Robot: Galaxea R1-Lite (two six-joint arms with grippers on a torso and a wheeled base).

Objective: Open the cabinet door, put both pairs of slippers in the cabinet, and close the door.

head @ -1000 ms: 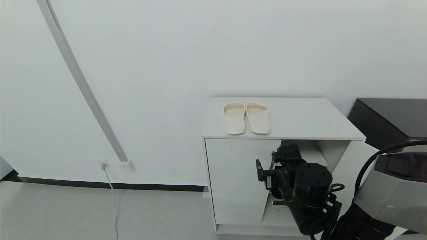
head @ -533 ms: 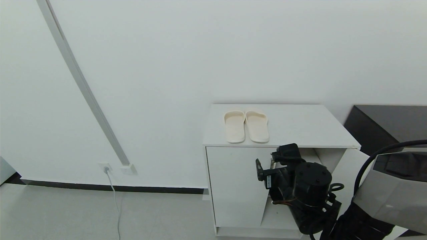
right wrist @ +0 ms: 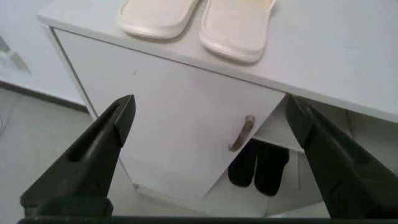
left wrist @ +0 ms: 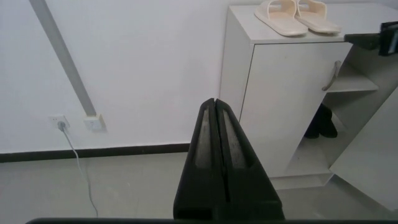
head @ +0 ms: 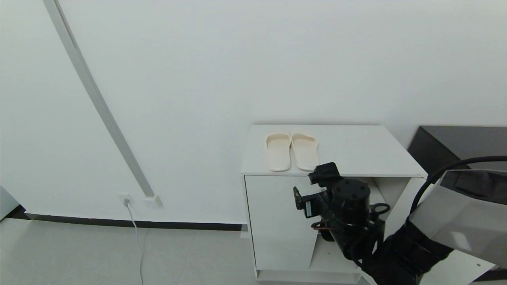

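Head view first: we count one white cabinet (head: 356,150) against the wall, with two doors. The 9 o'clock door (head: 281,221) is shut and the 3 o'clock door (left wrist: 373,162) hangs open. One handle (right wrist: 241,132) sits on the shut door's inner edge.

Slippers: we count two pairs, four in all. The cream pair (head: 292,151) lies side by side on the cabinet top, toward its 9 o'clock end and near the front edge. The dark pair (right wrist: 258,168) is inside the cabinet on a lower shelf, behind the open side. We can't tell how they're propped.

The right end effector (right wrist: 210,104) hangs in front of the cabinet, at roughly 6 o'clock from the cream pair. Its two fingers are spread wide and hold nothing. The left end effector (left wrist: 215,102) is well apart from the cabinet on its 9 o'clock side, with both fingers pressed together and nothing between them.

Also around: one dark cabinet (head: 459,146) at 3 o'clock, and two wall plates (head: 124,196) at 9 o'clock, one with a cable (head: 136,241).
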